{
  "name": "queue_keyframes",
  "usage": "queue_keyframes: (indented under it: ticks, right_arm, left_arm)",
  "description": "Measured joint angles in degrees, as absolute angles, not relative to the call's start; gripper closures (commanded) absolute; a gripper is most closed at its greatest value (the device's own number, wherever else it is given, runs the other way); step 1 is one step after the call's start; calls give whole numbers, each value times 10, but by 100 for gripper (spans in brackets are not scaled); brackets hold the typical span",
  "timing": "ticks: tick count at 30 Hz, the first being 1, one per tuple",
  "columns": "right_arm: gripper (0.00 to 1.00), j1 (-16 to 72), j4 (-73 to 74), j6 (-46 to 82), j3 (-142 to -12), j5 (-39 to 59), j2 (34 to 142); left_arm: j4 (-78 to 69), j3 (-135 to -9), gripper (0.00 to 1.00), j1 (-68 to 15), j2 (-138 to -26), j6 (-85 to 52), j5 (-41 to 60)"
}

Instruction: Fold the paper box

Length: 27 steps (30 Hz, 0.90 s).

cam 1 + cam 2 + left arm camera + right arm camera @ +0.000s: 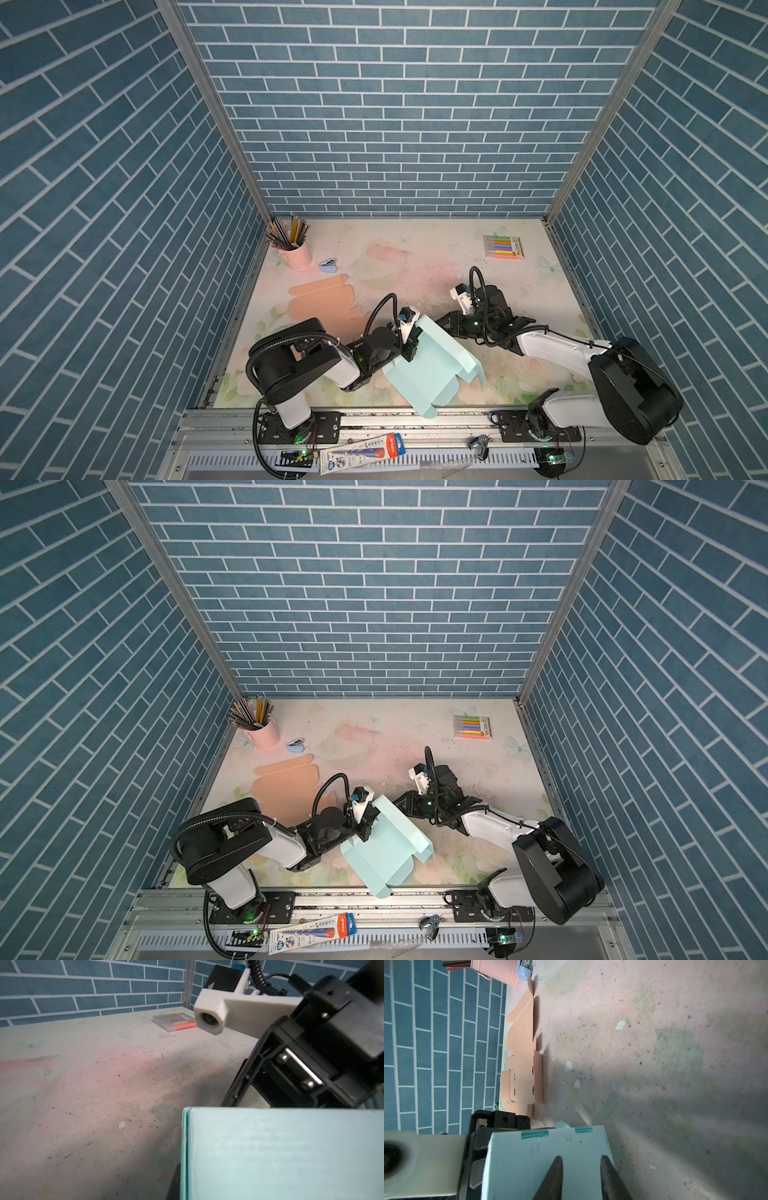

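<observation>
The blue box [428, 370] stands half-formed and tilted at the front middle of the table [415, 266], its long axis running from the front edge back toward both grippers. The left gripper [408, 351] is clamped on its far left edge. The right gripper [438, 323], its fingers [556, 1178] apart and empty, faces the raised far panel, just beside it.
</observation>
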<state>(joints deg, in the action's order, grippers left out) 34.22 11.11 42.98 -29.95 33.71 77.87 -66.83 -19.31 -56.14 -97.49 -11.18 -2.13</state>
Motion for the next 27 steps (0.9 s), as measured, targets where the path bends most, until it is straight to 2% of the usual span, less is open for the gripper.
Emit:
queue_keyframes:
  ticks: [15,27]
  right_arm:
    - [68,361,145,437,-287,317,779]
    - [69,363,155,437,-282,307,780]
  left_arm:
    - [-649,-197,100,-563,-982,-118,-53]
    - [-670,-197,95,-563,-1002,-114,-55]
